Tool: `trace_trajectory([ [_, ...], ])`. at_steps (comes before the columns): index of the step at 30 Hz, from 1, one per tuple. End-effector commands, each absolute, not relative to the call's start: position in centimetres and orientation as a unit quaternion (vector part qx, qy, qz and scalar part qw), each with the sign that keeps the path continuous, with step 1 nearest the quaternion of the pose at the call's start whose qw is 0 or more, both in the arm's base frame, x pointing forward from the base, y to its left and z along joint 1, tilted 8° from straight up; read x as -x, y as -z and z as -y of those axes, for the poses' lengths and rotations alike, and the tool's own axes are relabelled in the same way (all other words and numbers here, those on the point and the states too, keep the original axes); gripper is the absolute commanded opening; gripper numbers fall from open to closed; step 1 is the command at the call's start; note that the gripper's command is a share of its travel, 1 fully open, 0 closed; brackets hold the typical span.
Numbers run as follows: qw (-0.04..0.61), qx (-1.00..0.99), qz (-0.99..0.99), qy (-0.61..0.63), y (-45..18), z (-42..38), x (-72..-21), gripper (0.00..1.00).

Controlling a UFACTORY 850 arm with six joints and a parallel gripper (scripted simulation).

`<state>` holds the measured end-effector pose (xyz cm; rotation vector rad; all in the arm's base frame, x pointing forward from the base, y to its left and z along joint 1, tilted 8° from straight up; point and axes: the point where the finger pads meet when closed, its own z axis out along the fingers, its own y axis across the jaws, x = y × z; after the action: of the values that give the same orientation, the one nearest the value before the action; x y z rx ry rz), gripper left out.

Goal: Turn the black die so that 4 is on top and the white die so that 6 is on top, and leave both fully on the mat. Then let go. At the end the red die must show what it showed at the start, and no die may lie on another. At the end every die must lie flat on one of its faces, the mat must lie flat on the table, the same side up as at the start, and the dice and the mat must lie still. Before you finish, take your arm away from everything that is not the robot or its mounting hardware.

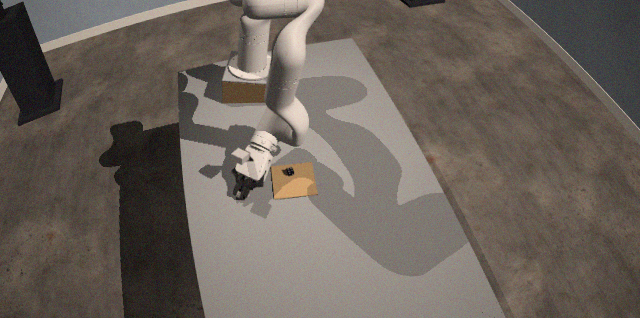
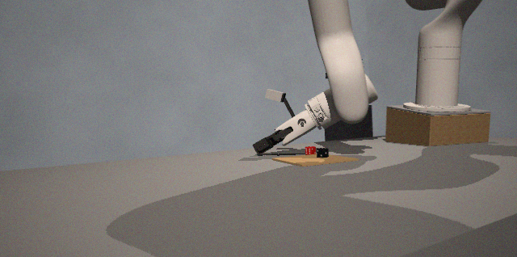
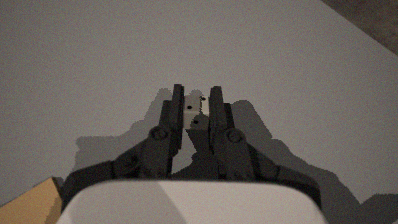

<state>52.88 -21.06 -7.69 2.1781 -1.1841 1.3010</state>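
My gripper (image 3: 196, 99) is shut on the white die (image 3: 195, 111), which shows between the dark fingertips in the wrist view. The gripper is tilted low over the grey table, just off the left side of the tan mat (image 1: 294, 180); it also shows in the top view (image 1: 242, 191) and in the exterior view (image 2: 260, 148). The black die (image 1: 289, 171) lies on the mat near its far edge. In the exterior view the black die (image 2: 322, 152) sits beside the red die (image 2: 310, 150) by the mat (image 2: 315, 159). The red die is hidden behind my arm in the top view.
The arm's base stands on a brown block (image 1: 243, 89) at the far end of the table. Dark pillars (image 1: 26, 65) stand on the floor away from the table. A corner of the mat (image 3: 27, 205) shows at the lower left of the wrist view.
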Motion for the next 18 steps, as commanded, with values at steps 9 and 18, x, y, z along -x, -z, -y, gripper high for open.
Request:
trace_trajectory([
  [9,0.170,-0.766,0.417,-0.459,7.62,21.08,-52.94,0.23],
  [18,0.170,-0.766,0.417,-0.459,7.62,21.08,-52.94,0.36],
])
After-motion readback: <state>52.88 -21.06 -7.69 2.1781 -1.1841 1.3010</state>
